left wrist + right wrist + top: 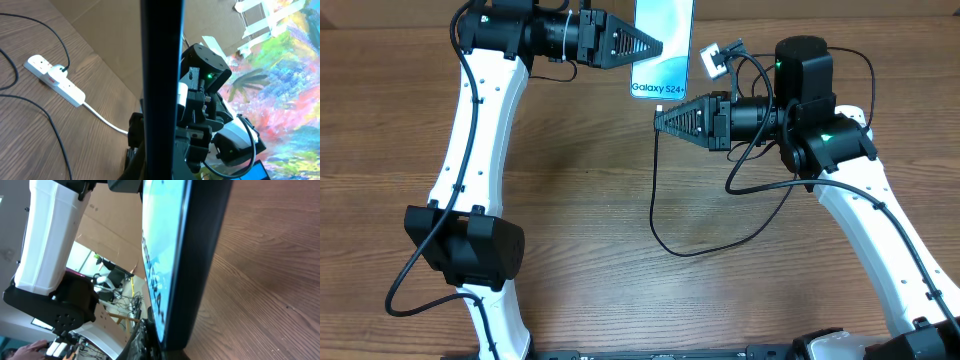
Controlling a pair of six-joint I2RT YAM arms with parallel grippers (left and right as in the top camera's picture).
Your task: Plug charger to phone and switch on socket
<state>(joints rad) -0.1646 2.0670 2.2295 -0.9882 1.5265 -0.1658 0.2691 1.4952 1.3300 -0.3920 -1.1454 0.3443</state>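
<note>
Holding the phone point(665, 30) by its side, the left hand point(658, 47) looks closed on it, and it seems lifted off the surface point(570, 250). It is hard, smooth and slippery. Its glass can crack, so grip the edges. The charger point(653, 200) is thin and floppy, so take it near the stiff tip. The right hand point(660, 120) is closed.

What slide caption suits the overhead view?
Left fingers hold the phone; right fingers hold the cable near its plug end.
</note>
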